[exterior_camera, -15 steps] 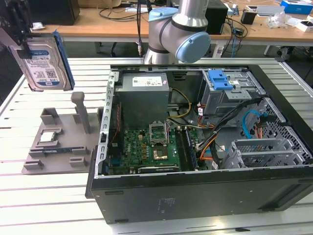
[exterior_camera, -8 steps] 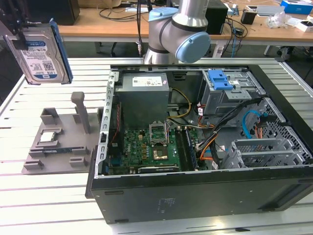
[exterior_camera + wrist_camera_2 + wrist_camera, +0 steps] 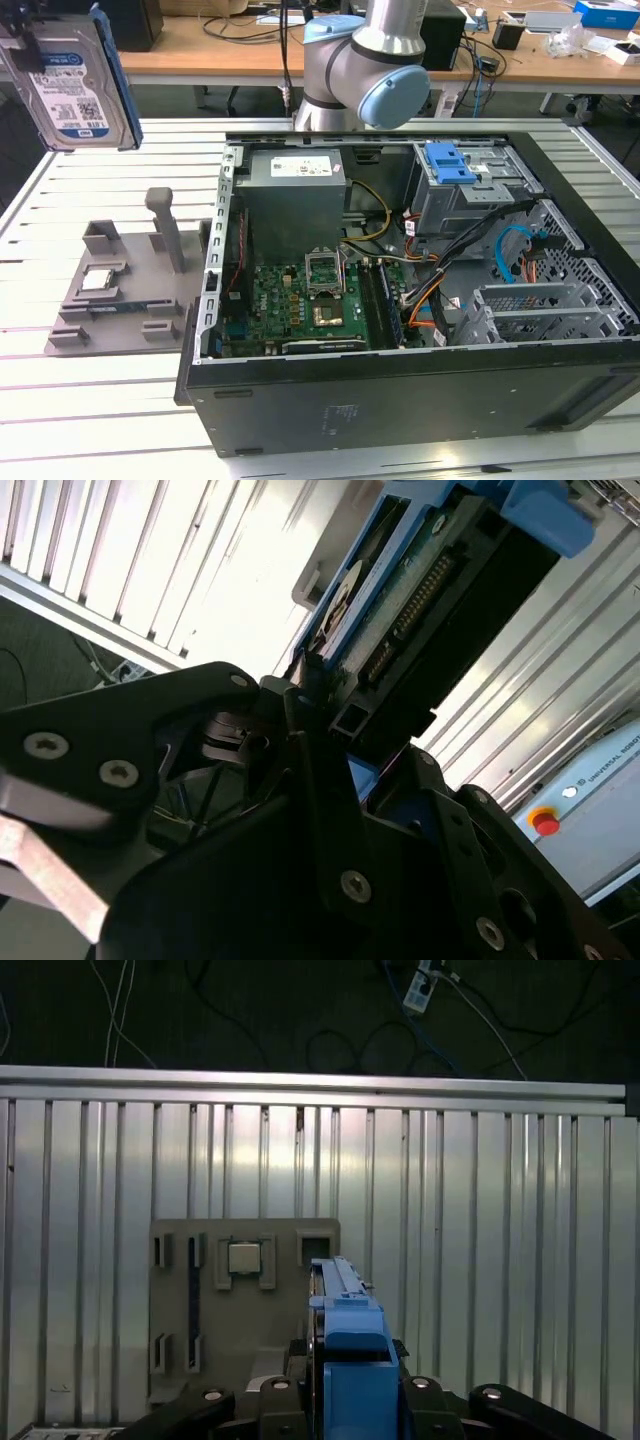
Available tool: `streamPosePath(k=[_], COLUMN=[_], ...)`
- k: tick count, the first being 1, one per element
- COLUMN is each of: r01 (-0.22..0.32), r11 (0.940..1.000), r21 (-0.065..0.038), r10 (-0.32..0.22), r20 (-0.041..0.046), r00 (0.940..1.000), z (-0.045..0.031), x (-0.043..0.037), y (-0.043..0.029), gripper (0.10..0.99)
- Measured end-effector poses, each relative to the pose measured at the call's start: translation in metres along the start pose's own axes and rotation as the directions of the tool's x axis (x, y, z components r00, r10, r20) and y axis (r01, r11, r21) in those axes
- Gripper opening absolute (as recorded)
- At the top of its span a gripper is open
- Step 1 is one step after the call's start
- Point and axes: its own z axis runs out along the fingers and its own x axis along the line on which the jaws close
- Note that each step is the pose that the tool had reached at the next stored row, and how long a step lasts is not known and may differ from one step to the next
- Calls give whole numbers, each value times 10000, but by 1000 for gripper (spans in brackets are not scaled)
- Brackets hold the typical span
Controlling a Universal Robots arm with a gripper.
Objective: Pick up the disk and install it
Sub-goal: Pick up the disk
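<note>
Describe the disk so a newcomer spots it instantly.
On the exterior view's left of the open black computer case lies a grey plastic fixture tray. Above it, the black gripper holds the disk, a flat silver-grey hard drive, in the air. Its blue-and-white barcode label and blue carrier frame separate it from the small square silver chip in the tray.

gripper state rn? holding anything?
gripper: shut on the disk, held in the air over the table.
</note>
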Motion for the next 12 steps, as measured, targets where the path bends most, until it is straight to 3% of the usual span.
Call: streamPosePath(k=[6,12], r01=[3,1], r11=[10000,10000], r21=[2,1], r10=[-3,-1], r20=[1,0], r00=[10000,10000], z=[-212,-230], x=[-18,-19], y=[6,6], gripper=[369,369])
